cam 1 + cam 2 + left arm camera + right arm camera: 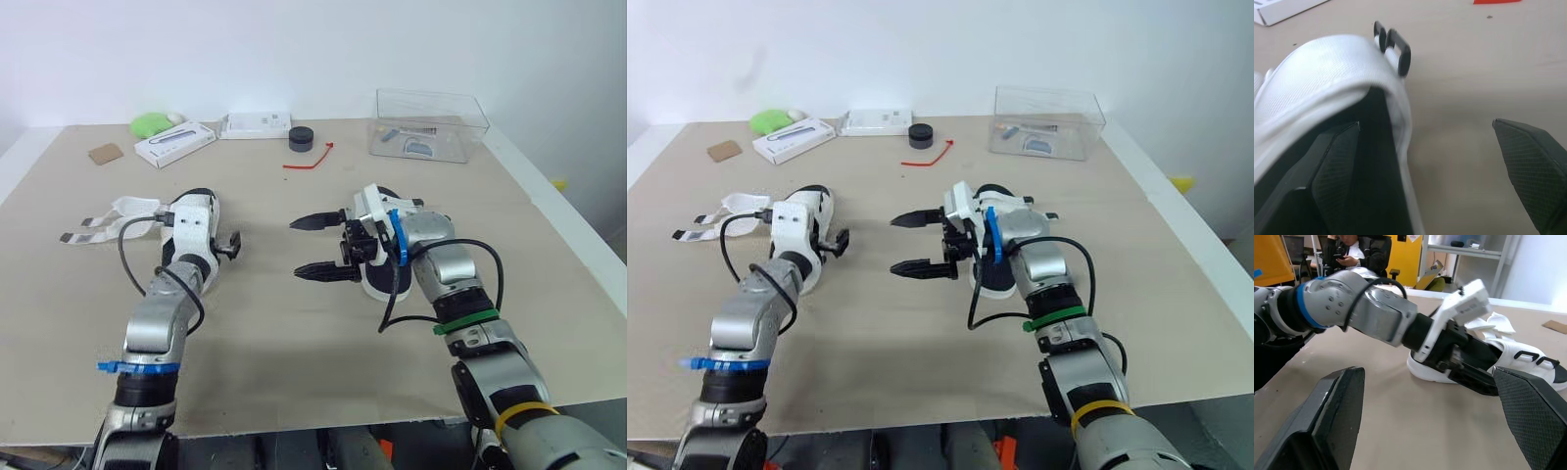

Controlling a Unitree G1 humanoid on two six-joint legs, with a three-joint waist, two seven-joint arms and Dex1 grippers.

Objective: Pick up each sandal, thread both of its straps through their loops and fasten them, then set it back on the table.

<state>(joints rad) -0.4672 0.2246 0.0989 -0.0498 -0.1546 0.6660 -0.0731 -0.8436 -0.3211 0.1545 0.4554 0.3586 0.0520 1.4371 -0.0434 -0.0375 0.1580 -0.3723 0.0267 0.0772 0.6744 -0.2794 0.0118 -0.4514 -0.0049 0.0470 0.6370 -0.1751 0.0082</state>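
L claw (1425, 129) sat wide open & empty, straddling the side wall of the white sandal (1327, 68), which lay on the table (294, 372) left of & nearer than the black cap (301, 137); R claw (297, 249) gaped empty too, nearer than that cap; sandal looked light, straps floppy, sole prob stiffer, so best grab was the sole edge.

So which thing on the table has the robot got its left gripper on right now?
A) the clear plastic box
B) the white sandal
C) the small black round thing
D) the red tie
B: the left gripper is open and straddles the side wall of the white sandal, with one finger inside the shoe and the other outside it over the table.
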